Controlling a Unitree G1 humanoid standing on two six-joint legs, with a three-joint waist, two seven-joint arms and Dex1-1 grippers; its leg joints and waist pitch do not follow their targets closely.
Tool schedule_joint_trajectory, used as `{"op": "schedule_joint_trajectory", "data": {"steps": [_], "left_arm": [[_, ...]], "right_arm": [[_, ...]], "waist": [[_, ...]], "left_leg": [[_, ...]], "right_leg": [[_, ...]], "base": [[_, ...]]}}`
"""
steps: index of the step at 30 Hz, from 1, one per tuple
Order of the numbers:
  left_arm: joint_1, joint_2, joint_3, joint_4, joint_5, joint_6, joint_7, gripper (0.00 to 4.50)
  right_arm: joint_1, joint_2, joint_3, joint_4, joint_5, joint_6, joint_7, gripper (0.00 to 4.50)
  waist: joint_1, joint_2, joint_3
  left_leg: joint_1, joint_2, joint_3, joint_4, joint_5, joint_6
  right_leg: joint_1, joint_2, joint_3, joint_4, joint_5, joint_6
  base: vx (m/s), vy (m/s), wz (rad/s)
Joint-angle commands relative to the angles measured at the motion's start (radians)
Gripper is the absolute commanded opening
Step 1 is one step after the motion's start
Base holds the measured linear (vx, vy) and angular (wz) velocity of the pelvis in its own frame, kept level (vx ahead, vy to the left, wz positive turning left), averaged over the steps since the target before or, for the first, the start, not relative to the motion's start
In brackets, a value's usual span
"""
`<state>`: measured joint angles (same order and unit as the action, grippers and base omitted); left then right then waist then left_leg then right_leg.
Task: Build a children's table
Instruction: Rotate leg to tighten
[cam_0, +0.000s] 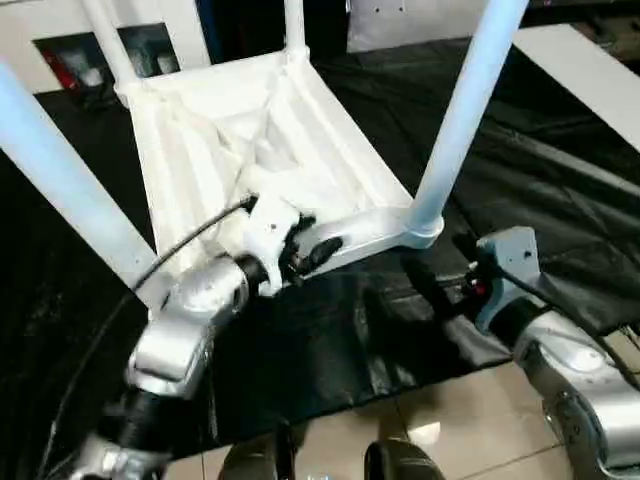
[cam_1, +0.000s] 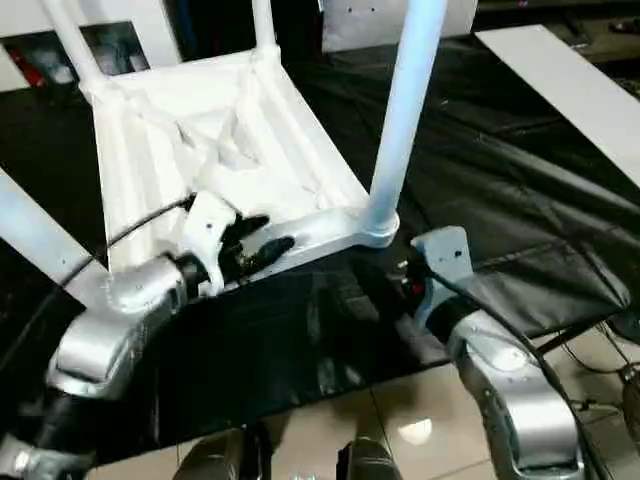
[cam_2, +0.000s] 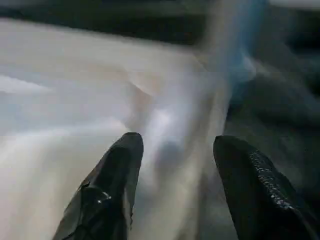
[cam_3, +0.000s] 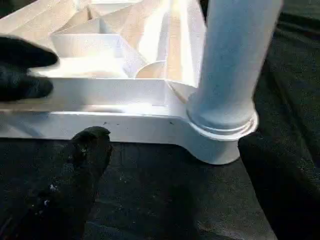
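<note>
Tabletop upside down, that was the picture: the children's table (cam_0: 300, 150) lay inverted on the black-covered worktable (cam_0: 330, 350), its ribbed underside facing up across the upper middle of the head-camera frame, and its legs rose out of the top edge. One leg (cam_0: 465, 110) stood in the near corner socket (cam_0: 422, 228) at centre right, another leg (cam_0: 60, 180) cut across the left side. The left gripper (cam_0: 318, 248) sat at the centre of the frame, right at the near rim of the top, and its two black fingers (cam_2: 107, 195) stood partly apart with the white rim between them; whether they actually touched the plastic, I could not tell. The right gripper (cam_3: 170, 200) waited at lower right of the frame, just beside the socketed corner, its fingers spread wide and holding nothing, one finger (cam_3: 82, 175) over the black cover just short of the rim. Pale floor tiles (cam_0: 450, 430) showed along the bottom edge.
</note>
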<state>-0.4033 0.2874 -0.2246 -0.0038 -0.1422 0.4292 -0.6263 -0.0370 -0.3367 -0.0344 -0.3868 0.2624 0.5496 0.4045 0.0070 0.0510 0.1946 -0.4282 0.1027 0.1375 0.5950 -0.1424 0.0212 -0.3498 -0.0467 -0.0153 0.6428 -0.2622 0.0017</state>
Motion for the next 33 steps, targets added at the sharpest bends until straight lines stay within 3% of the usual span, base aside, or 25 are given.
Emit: {"op": "schedule_joint_trajectory", "data": {"steps": [1, 2, 3, 5, 11, 16, 20, 24, 25, 26, 28, 31, 33], "left_arm": [[-0.009, 0.019, -0.046, 0.017, 0.004, 0.023, -0.077, 2.57], [-0.02, 0.025, -0.059, 0.025, 0.007, 0.024, -0.097, 2.57], [-0.032, 0.03, -0.072, 0.039, 0.013, 0.028, -0.105, 2.57], [-0.042, 0.034, -0.083, 0.05, 0.019, 0.029, -0.11, 2.57], [-0.128, 0.024, -0.112, 0.146, 0.043, 0.013, -0.149, 2.57], [-0.178, -0.017, -0.133, 0.206, 0.049, 0.014, -0.149, 2.57], [-0.246, -0.1, -0.132, 0.306, 0.058, 0.026, -0.099, 2.57], [-0.286, -0.154, -0.123, 0.366, 0.062, 0.028, -0.062, 2.57], [-0.297, -0.168, -0.125, 0.385, 0.068, 0.027, -0.056, 2.39], [-0.298, -0.171, -0.125, 0.388, 0.07, 0.027, -0.054, 2.39], [-0.31, -0.181, -0.137, 0.413, 0.094, 0.029, -0.031, 2.18], [-0.321, -0.191, -0.144, 0.441, 0.115, 0.024, -0.009, 1.96], [-0.326, -0.198, -0.14, 0.452, 0.116, 0.025, -0.004, 1.8]], "right_arm": [[0.009, -0.011, -0.024, 0.001, 0.013, -0.009, 0.008, 4.5], [0.009, -0.016, -0.028, -0.001, 0.019, 0.0, 0.008, 4.5], [0.009, -0.021, -0.028, -0.001, 0.017, 0.001, 0.014, 4.5], [0.009, -0.027, -0.027, -0.001, 0.012, -0.003, 0.02, 4.5], [0.023, -0.038, -0.011, 0.005, 0.015, -0.015, 0.039, 4.5], [0.024, -0.042, -0.013, 0.012, 0.004, -0.025, 0.036, 4.5], [0.019, -0.047, -0.038, 0.028, -0.018, -0.03, 0.012, 4.5], [0.026, -0.046, -0.047, 0.032, -0.027, -0.03, -0.007, 4.5], [0.028, -0.044, -0.048, 0.031, -0.028, -0.03, -0.012, 4.5], [0.029, -0.044, -0.048, 0.031, -0.028, -0.03, -0.013, 4.5], [0.031, -0.042, -0.045, 0.028, -0.028, -0.03, -0.016, 4.5], [0.033, -0.04, -0.04, 0.028, -0.029, -0.033, -0.018, 4.5], [0.035, -0.038, -0.038, 0.026, -0.031, -0.033, -0.018, 4.5]], "waist": [[0.006, -0.003, -0.084], [0.007, 0.006, -0.086], [0.008, -0.001, -0.086], [0.014, 0.002, -0.087], [0.031, -0.004, -0.083], [0.031, -0.004, -0.09], [0.039, -0.005, -0.096], [0.039, -0.007, -0.108], [0.039, -0.004, -0.111], [0.038, -0.007, -0.109], [0.039, -0.01, -0.105], [0.041, -0.007, -0.102], [0.041, -0.005, -0.103]], "left_leg": [[0.042, 0.116, -0.056, -0.084, -0.21, 0.035], [0.041, 0.117, -0.052, -0.083, -0.194, 0.045], [0.04, 0.119, -0.05, -0.082, -0.186, 0.06], [0.039, 0.119, -0.047, -0.08, -0.18, 0.072], [0.043, 0.121, -0.044, -0.085, -0.236, 0.048], [0.04, 0.123, -0.043, -0.085, -0.216, 0.055], [0.04, 0.122, -0.038, -0.08, -0.199, 0.068], [0.035, 0.122, -0.036, -0.071, -0.131, 0.109], [0.03, 0.121, -0.036, -0.066, -0.092, 0.143], [0.029, 0.118, -0.034, -0.065, -0.097, 0.15], [0.026, 0.118, -0.032, -0.065, -0.135, 0.152], [0.03, 0.122, -0.035, -0.071, -0.185, 0.126], [0.031, 0.122, -0.035, -0.072, -0.198, 0.117]], "right_leg": [[0.014, -0.122, 0.046, -0.074, 0.059, -0.252], [0.016, -0.125, 0.044, -0.073, 0.095, -0.263], [0.019, -0.126, 0.044, -0.072, 0.113, -0.273], [0.02, -0.129, 0.044, -0.072, 0.105, -0.285], [0.013, -0.13, 0.047, -0.083, -0.027, -0.288], [0.015, -0.129, 0.045, -0.079, 0.01, -0.291], [0.018, -0.133, 0.045, -0.079, 0.045, -0.302], [0.021, -0.134, 0.041, -0.069, 0.145, -0.311], [0.02, -0.132, 0.037, -0.061, 0.21, -0.316], [0.018, -0.132, 0.038, -0.063, 0.213, -0.316], [0.021, -0.138, 0.039, -0.071, 0.165, -0.314], [0.017, -0.134, 0.04, -0.08, 0.05, -0.302], [0.016, -0.133, 0.04, -0.081, 0.025, -0.301]], "base": [[0.0, 0.0, 0.0], [0.0, 0.0, 0.0], [0.0, 0.0, 0.0], [0.0, 0.0, 0.0], [0.0, 0.0, 0.0], [0.0, 0.0, 0.0], [0.0, 0.0, 0.0], [0.0, 0.0, 0.0], [0.0, 0.0, 0.0], [0.0, 0.0, 0.0], [0.0, 0.0, 0.0], [0.0, 0.0, 0.0], [0.0, 0.0, 0.0]]}}
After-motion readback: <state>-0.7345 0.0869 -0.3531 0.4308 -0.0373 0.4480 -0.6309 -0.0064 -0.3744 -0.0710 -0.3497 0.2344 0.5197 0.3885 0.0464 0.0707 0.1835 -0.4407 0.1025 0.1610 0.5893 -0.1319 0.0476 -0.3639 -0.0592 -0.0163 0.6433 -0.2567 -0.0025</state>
